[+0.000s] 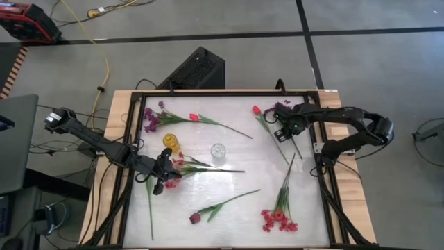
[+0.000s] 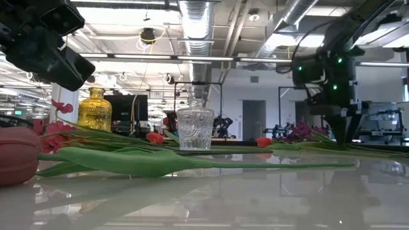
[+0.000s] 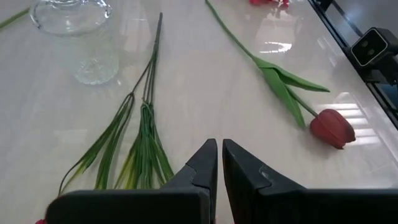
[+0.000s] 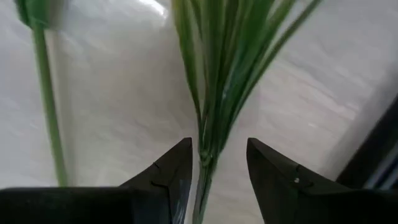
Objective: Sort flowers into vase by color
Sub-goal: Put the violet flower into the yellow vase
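Note:
My left gripper (image 1: 161, 177) is shut and hovers above the leaves of a red-pink spray (image 1: 182, 167); its wrist view shows the fingers (image 3: 219, 144) over green leaves (image 3: 146, 155). My right gripper (image 1: 286, 130) is open and points down near the far right corner. Its fingers stand on either side of the purple spray's stem (image 4: 208, 155), at the foot of the leaves. A red tulip (image 1: 256, 110) lies beside it. A yellow vase (image 1: 170, 141) and a clear glass vase (image 1: 218, 151) stand mid-table. My right gripper (image 4: 217, 144) comes from above with one finger on either side of the purple spray's green stem bundle (image 4: 205, 168), which lies flat on the table. Whether either finger touches the stem, I cannot tell.
Another purple spray (image 1: 152, 118) and a red tulip (image 1: 194, 117) lie at the far left. A maroon tulip (image 1: 195, 217) and a second red-pink spray (image 1: 277, 219) lie near the front edge. A black frame (image 1: 326, 173) borders the table.

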You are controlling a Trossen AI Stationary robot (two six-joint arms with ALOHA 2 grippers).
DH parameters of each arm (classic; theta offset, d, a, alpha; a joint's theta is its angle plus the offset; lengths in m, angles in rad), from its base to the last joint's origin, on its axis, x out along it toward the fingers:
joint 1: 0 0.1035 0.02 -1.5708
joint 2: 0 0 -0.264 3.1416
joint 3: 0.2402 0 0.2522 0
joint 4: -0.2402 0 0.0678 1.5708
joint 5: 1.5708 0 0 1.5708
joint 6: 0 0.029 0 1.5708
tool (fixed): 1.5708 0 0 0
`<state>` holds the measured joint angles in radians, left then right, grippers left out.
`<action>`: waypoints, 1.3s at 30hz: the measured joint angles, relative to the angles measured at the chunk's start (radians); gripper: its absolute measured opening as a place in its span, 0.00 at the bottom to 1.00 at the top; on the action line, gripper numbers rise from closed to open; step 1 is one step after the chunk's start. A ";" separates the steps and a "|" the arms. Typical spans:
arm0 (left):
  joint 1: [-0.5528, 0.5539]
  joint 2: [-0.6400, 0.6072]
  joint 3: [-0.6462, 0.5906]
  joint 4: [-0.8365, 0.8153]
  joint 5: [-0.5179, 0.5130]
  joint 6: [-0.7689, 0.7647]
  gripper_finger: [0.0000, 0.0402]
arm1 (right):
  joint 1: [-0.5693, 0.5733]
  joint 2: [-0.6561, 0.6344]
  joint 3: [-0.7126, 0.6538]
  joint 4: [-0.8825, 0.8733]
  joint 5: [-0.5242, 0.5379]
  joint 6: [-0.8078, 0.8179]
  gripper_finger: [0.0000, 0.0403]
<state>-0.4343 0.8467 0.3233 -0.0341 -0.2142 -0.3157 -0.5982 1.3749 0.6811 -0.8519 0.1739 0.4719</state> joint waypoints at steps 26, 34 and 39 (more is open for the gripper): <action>0.000 -0.040 0.019 -0.034 -0.038 0.148 0.03 | 0.158 -0.341 0.133 0.073 0.070 0.172 0.09; -0.011 -0.190 -0.004 -0.080 -0.216 0.195 0.03 | 0.491 -0.441 0.111 0.933 0.278 -0.052 0.09; -0.026 -0.349 -0.045 -0.079 -0.230 0.227 0.03 | 0.630 -0.200 0.080 1.557 0.272 -0.288 0.10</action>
<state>-0.4603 0.4974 0.2785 -0.1128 -0.4442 -0.0889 0.0318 1.1748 0.7615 0.7054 0.4459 0.1844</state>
